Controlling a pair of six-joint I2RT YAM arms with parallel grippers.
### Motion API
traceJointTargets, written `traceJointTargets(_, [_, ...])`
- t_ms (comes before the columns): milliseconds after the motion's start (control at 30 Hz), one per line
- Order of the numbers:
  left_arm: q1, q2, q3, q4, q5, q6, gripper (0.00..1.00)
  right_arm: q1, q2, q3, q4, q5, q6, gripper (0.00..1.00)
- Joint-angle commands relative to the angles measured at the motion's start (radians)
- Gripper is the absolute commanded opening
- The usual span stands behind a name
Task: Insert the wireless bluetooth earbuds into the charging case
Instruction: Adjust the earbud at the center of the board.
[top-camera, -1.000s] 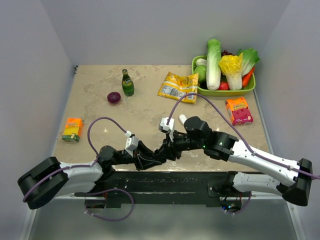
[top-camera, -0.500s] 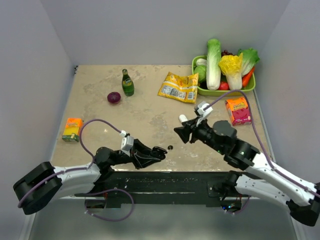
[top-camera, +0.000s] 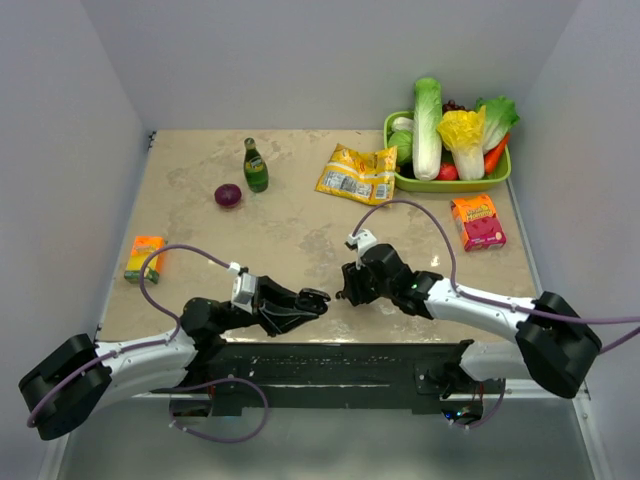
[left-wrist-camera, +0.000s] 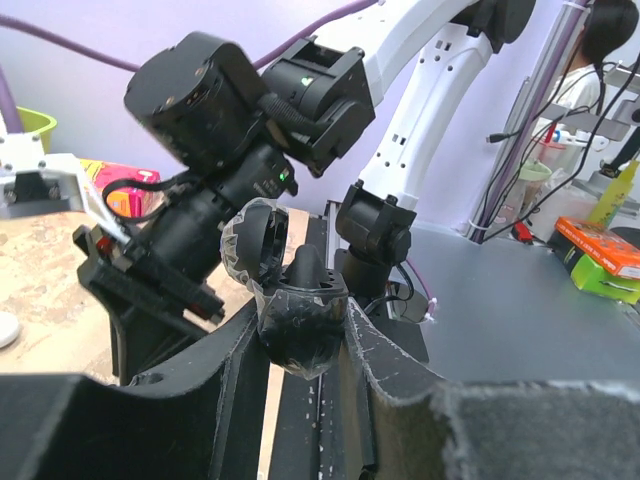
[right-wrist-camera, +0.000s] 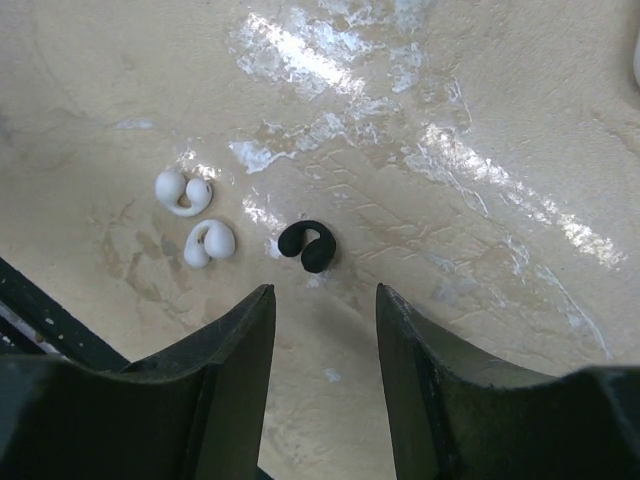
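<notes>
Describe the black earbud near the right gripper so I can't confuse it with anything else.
On the beige table, look just ahead of the open right gripper in the right wrist view. Three small C-shaped earbuds lie there; the black earbud is the rightmost and the only dark one, beside two white earbuds.

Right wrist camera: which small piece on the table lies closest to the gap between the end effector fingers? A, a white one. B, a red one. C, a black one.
C: the black curled piece sits ahead of the open right end effector; both white earbuds lie farther left.
</notes>
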Motion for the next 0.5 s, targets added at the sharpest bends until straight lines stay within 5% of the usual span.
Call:
traceJointTargets(0, [-0.006,0.003,-0.150,0.520,-0.020,0.022,0.00,-0.014,0.065,0.036,0.107,0.011,0.012,0.46])
traceJointTargets(167, [-0.006,0.006,-0.154,0.517,-0.022,0.025,0.00,-0.018,0.105,0.040,0.139,-0.026,0.012,0.36])
traceJointTargets(300, [-0.006,0.008,-0.162,0.514,-0.025,0.028,0.00,-0.018,0.088,0.027,0.150,-0.029,0.006,0.14])
traceJointTargets(467, [-0.006,0.023,-0.162,0.519,-0.026,0.031,0.00,-0.018,0.095,-0.004,0.153,-0.070,0.017,0.00])
